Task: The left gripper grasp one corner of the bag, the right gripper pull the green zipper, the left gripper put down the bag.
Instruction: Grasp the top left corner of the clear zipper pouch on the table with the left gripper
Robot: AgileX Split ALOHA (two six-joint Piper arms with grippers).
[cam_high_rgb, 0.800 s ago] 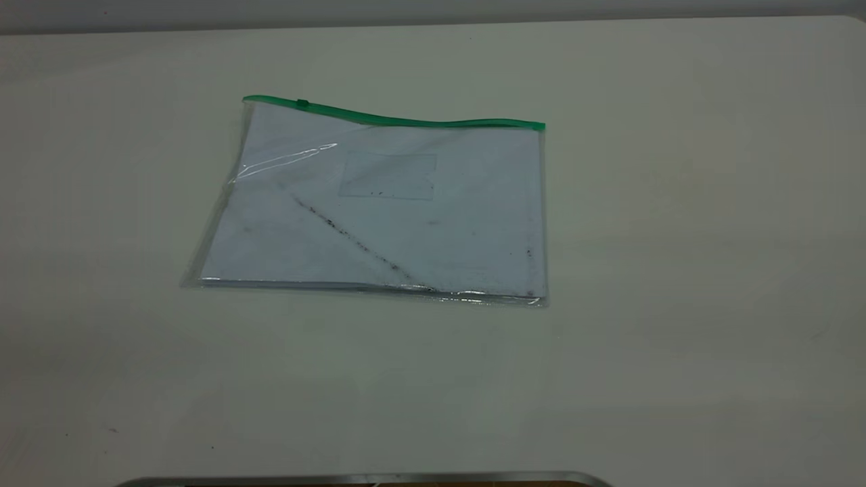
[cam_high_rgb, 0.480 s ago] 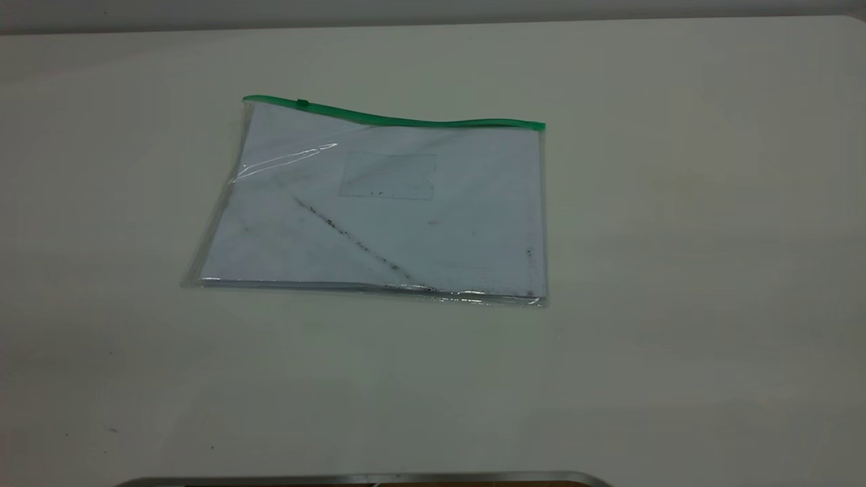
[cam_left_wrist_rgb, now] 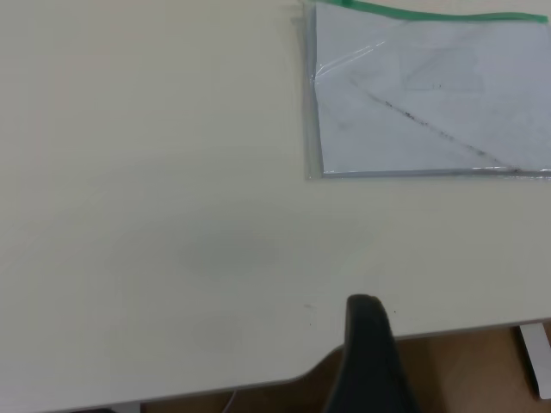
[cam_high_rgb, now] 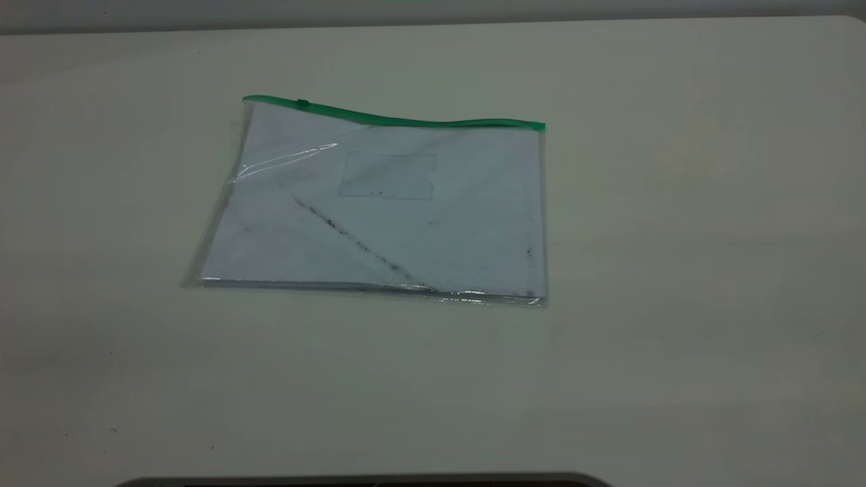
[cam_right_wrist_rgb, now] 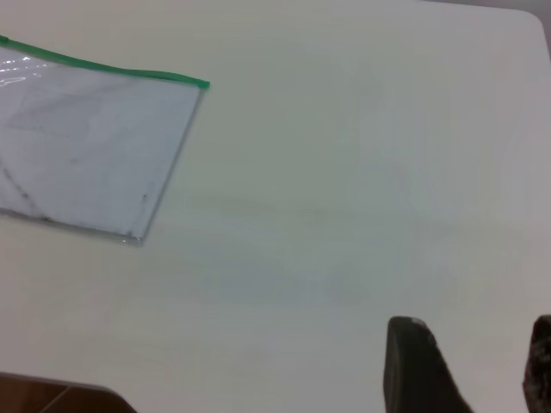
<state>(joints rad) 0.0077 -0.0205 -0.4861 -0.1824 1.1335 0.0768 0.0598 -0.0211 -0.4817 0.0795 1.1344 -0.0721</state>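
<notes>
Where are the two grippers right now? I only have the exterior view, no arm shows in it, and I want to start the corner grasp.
Observer: The left gripper hangs over the edge of the table, well short of the bag and not touching it.
Operator: And the right one, is it ready for the zipper?
Observer: The right gripper is open, over bare table, apart from the bag and off past the end of the green zipper.
Operator: Is either holding anything?
Observer: Nothing sits between the right gripper's fingers; the left one is wide open and holds nothing either.
</notes>
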